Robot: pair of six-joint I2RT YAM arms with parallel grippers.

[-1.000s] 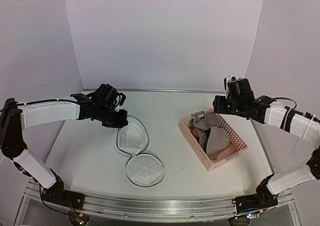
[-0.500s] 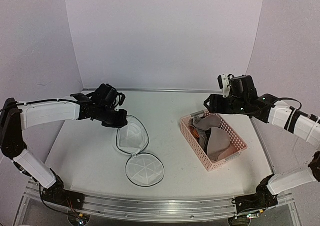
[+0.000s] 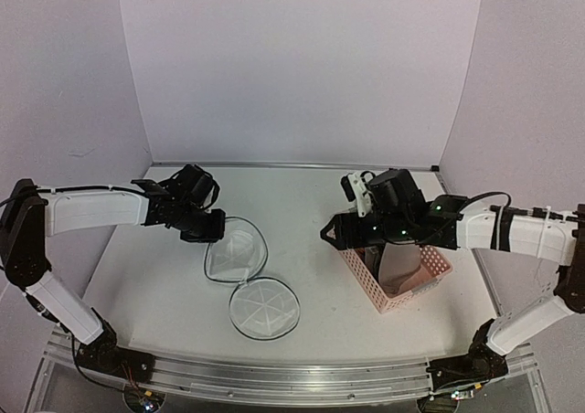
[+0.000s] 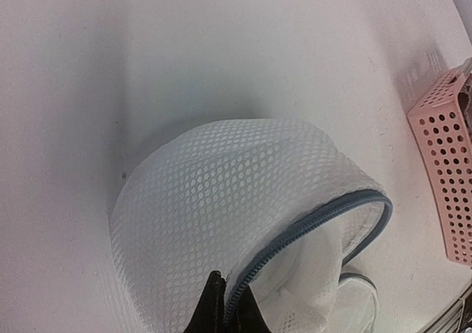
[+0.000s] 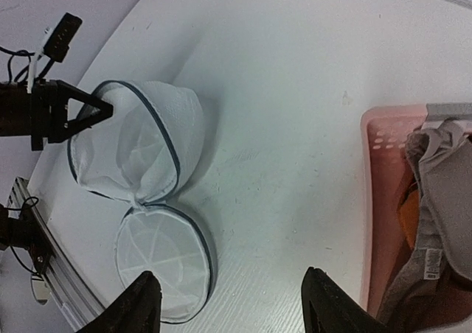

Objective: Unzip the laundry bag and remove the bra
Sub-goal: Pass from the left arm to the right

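Note:
The laundry bag (image 3: 239,256) lies unzipped on the table as two white mesh halves joined at a hinge, the near one a flat ribbed disc (image 3: 263,308). My left gripper (image 3: 207,228) is shut on the far half's dark zipper rim (image 4: 310,219) and holds it lifted. The bra (image 3: 398,267), beige with orange, lies in the pink basket (image 3: 407,299). My right gripper (image 3: 332,234) is open and empty, hovering above bare table between the bag and the basket. The right wrist view shows the bag (image 5: 136,145), the disc (image 5: 162,263) and the bra (image 5: 442,200).
The pink perforated basket (image 5: 377,200) stands at the right of the table, also seen in the left wrist view (image 4: 442,141). White walls close the back and both sides. The metal rail runs along the near edge.
My right arm has swung left from above the basket's far end to over the table beside the bag. My left gripper has drawn the bag rim slightly left and nearer.

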